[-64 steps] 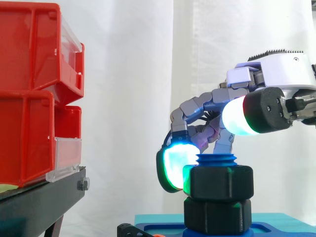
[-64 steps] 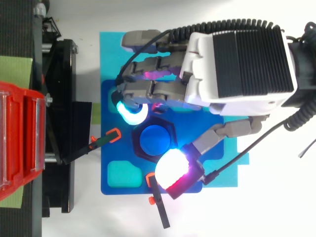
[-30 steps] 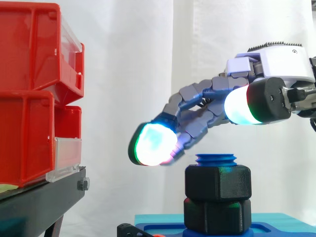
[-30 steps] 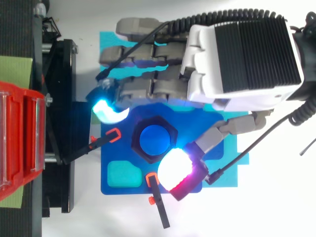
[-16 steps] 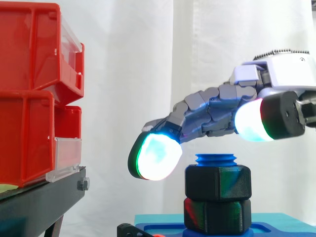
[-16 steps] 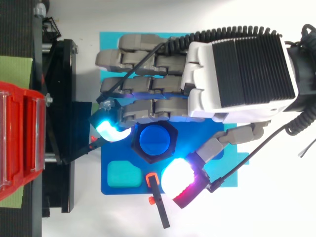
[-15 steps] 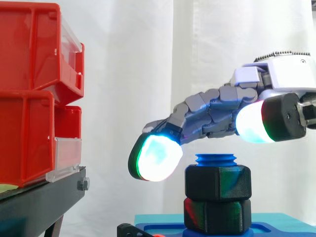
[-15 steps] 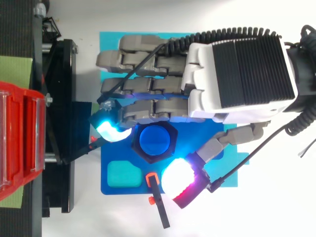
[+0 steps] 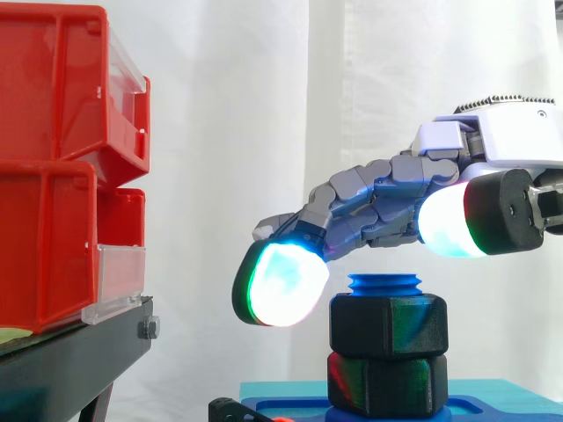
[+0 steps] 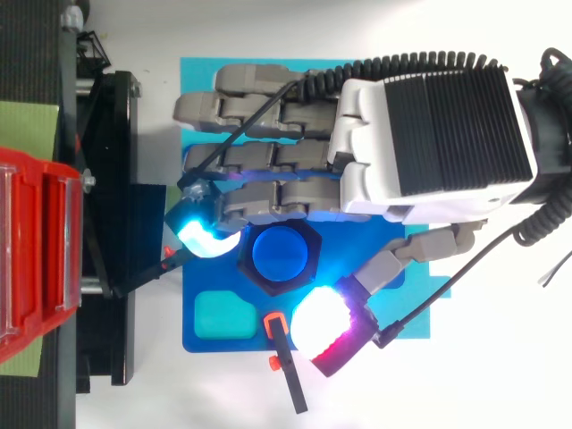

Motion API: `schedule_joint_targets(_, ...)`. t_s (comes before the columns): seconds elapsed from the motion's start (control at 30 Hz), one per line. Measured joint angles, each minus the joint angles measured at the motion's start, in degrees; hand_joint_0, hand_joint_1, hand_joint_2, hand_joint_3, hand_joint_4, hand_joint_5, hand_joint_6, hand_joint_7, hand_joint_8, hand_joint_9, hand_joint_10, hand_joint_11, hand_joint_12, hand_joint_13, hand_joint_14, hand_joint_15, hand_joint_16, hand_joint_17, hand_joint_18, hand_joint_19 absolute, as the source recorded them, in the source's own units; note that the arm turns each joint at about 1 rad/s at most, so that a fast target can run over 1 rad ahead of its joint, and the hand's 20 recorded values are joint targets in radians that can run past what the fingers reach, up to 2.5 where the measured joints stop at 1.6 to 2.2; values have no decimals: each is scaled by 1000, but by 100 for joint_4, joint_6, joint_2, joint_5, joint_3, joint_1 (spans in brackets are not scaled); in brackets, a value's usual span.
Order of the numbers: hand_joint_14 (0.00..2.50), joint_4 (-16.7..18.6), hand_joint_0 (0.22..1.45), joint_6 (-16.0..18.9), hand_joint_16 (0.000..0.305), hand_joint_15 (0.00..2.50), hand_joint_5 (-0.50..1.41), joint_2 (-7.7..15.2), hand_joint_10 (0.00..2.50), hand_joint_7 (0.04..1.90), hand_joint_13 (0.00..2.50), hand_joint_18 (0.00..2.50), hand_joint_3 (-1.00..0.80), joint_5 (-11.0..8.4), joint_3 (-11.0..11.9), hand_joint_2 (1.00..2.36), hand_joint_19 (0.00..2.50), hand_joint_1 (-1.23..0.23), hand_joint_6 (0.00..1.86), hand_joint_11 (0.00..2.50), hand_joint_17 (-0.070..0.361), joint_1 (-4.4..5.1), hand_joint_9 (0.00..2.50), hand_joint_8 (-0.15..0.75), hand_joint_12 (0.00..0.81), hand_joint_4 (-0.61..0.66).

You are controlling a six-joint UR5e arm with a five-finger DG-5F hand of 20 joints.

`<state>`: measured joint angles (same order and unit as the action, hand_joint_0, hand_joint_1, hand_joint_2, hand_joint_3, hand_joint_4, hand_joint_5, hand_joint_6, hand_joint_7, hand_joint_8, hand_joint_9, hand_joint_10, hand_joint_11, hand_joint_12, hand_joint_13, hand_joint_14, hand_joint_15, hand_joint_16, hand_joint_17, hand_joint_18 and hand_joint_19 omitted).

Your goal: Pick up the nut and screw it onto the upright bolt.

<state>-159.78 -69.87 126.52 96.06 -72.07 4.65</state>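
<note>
Evidently the nut (image 9: 388, 325) is already threaded onto the upright bolt (image 9: 384, 283), lower centre-right in the side view, down against a second black hex piece (image 9: 387, 384), with blue thread showing above it. The hand (image 9: 378, 198) hovers above, fingers loosely extended, holding nothing. At most a final tightening seems left.

The black six-sided plastic nut (image 9: 388, 325) sits flat and level on the upright blue plastic bolt (image 9: 384, 283). The bolt's ridged blue tip (image 10: 279, 255) pokes out just above the nut. Right under the nut is a second black six-sided block (image 9: 384, 385), standing on a dark blue base plate (image 9: 501, 409).
</note>
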Motion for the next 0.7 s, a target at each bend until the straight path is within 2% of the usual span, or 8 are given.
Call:
schedule_joint_targets(0.27, 0, -22, 452, 0, 35, 0, -52, -3, 0, 959, 151, 0, -500, 5, 0, 1000, 0, -368, 504, 0, 78, -40, 745, 264, 289, 263)
schedule_joint_targets(0.47, 0, -35, 461, 0, 32, 0, -20, -4, 0, 1061, 270, 0, -500, 27, -1, 1000, 0, -374, 504, 0, 73, -131, 885, 274, 279, 256)
schedule_joint_targets(0.7, 0, -53, 472, 0, 29, 0, 15, -5, 0, 1182, 362, 0, -500, 89, -2, 1000, 0, -385, 504, 0, 66, -247, 1002, 277, 267, 190)
